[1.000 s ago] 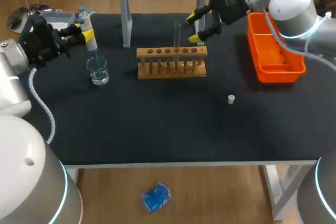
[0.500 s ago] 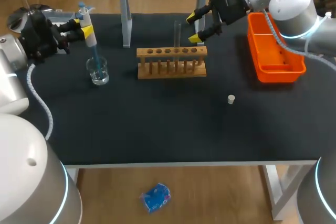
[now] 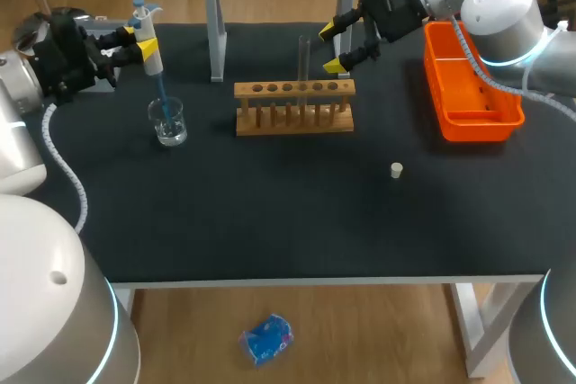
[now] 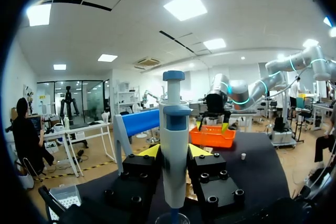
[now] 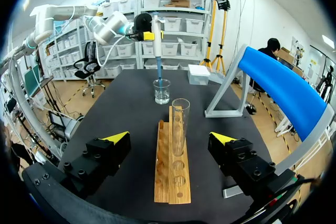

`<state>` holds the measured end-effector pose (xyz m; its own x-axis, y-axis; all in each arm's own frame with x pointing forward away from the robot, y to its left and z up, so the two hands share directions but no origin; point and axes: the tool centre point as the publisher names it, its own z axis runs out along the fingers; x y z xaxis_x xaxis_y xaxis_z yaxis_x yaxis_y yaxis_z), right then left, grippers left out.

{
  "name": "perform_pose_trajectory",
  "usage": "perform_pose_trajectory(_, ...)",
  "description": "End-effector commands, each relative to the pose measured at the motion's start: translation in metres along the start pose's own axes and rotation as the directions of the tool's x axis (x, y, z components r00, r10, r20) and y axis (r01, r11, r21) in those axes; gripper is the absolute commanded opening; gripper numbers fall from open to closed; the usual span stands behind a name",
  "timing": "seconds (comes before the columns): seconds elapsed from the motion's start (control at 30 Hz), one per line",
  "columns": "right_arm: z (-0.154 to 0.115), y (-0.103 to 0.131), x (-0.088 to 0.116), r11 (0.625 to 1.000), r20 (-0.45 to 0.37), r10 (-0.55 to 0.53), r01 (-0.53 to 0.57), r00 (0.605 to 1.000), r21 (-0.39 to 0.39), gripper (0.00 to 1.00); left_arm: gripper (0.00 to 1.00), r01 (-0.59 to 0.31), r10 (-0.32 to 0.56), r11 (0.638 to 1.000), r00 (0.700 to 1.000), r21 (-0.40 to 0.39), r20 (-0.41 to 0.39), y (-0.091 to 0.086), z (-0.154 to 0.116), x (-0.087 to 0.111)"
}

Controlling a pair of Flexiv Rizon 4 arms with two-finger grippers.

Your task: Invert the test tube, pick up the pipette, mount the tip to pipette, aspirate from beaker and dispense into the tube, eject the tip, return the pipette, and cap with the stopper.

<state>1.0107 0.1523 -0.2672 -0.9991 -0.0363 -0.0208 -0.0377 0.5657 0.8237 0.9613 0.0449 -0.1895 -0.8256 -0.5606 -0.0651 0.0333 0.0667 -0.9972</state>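
**Left claw** (image 3: 139, 40), upper left of the head view: clamped on the pipette (image 3: 147, 31) from two sides, yellow pads flat against its barrel just under the head. In the left wrist view, pipette (image 4: 174, 145) upright between the fingers (image 4: 148, 151), plunger uppermost. Held vertical, probably to keep any drawn liquid in the blue tip (image 3: 161, 89) and to clear the glass wall cleanly. Tip pointing straight down at the beaker (image 3: 168, 122) directly beneath, its end at or just inside the rim. Whether it carries liquid: not discernible.

**Right claw** (image 3: 336, 42), upper centre-right: spread wide, gripping nothing, one finger to each side of the tube (image 3: 303, 58) without touching it. In the right wrist view, tube (image 5: 180, 124) mouth-up between the fingers and apart from both. Likely parked there to steady the tube for dispensing.

**Surroundings:** tube standing in a hole of the rack (image 3: 294, 107), centre of the frame, well apart from the beaker. Stopper (image 3: 396, 169) loose on the table (image 3: 270, 222), right of centre, kept for the last step. Orange bin (image 3: 472, 123) at far right, presumably for the spent tip.

**Against the frames one second and half a second earlier:** left claw and pipette higher and slightly further toward the upper left, tip drawn up from deep in the beaker to its rim. Right claw, tube, rack and stopper unmoved.
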Motion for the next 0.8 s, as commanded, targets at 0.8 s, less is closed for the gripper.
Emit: perform_pose_trajectory(0.8, -0.001, 0.000, 0.000, 1.000, 0.000, 0.000, 0.000, 1.000, 0.001, 1.00, 0.00, -0.014, 0.013, 0.998, 1.000, -0.063, -0.020, -0.117, 0.004, 0.018)
